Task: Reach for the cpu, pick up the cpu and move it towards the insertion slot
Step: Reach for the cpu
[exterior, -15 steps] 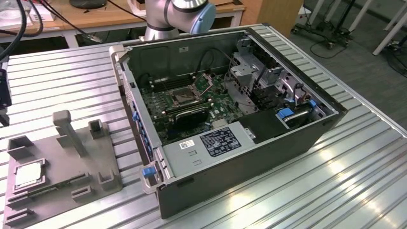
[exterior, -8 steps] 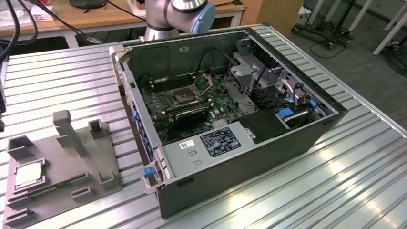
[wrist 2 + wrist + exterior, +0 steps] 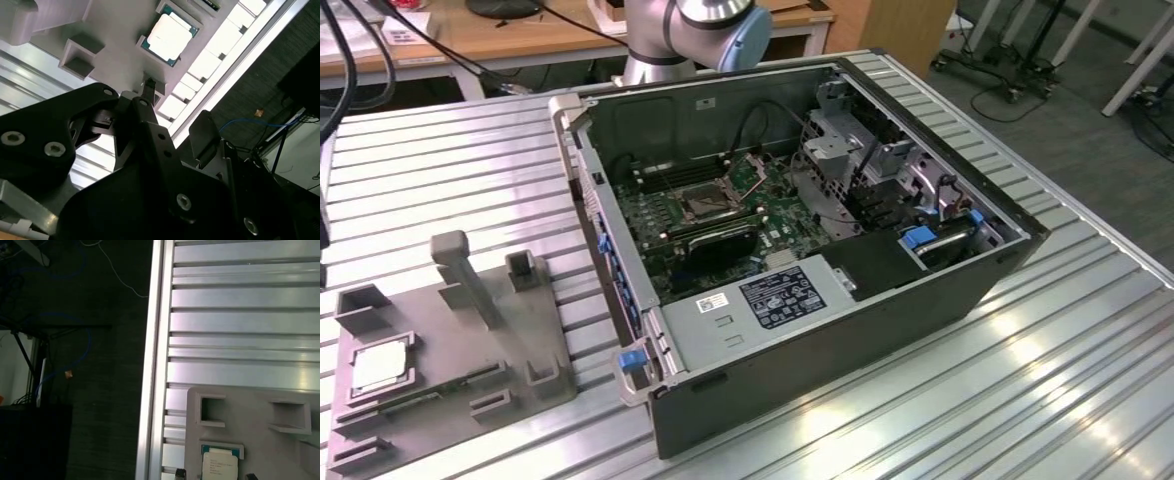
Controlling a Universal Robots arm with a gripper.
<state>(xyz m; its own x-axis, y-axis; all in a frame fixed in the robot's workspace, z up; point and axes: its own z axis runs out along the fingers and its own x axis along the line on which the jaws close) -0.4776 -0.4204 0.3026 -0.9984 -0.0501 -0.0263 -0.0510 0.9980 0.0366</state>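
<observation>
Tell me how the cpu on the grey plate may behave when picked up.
The cpu looks thin and flat, so probably stiff, light and unlikely to roll. Its pale metal face may be slippery. Framed by the fixture plate, it likely resists sideways pushing.

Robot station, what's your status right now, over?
Gripper open, holding nothing, pointed at the chip. Chip lying in the grey plate. Socket sits in the open computer case. Nothing seen blocking it.

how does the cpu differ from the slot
The cpu has a pale silvery face; the slot is dark inside a metal frame. The cpu lies on the grey plate outside the case; the slot sits inside it. Both are square and flat.
</observation>
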